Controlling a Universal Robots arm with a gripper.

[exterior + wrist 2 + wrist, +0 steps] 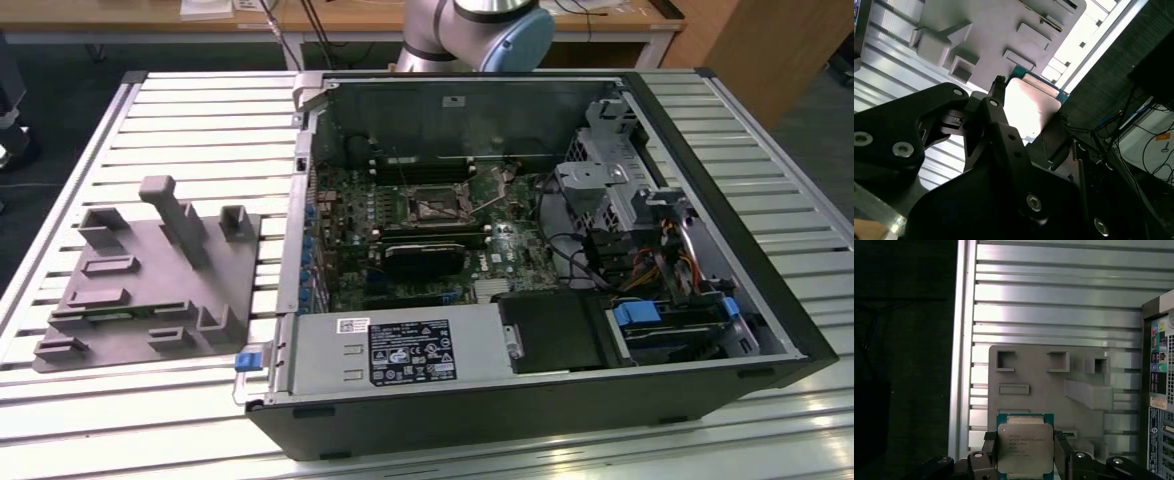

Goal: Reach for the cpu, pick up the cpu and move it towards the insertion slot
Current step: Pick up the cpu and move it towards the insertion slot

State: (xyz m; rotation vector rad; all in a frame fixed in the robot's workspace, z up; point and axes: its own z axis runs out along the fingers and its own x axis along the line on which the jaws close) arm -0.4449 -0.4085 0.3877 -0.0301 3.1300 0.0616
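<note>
The cpu, a small square chip with a silvery top and a green rim, sits between my gripper's two black fingers, which are shut on its opposite edges. In the second wrist view the cpu shows bright and pale in the same grip of the gripper. It is held in the air above the grey plastic block with upright posts. The insertion slot, a square socket with a shiny frame and dark centre, lies on the motherboard inside the open computer case.
The grey block lies on the slatted metal table at the exterior view's left. The open computer case holds a black heatsink-like block, cables and drive bays. The arm's base stands behind the case.
</note>
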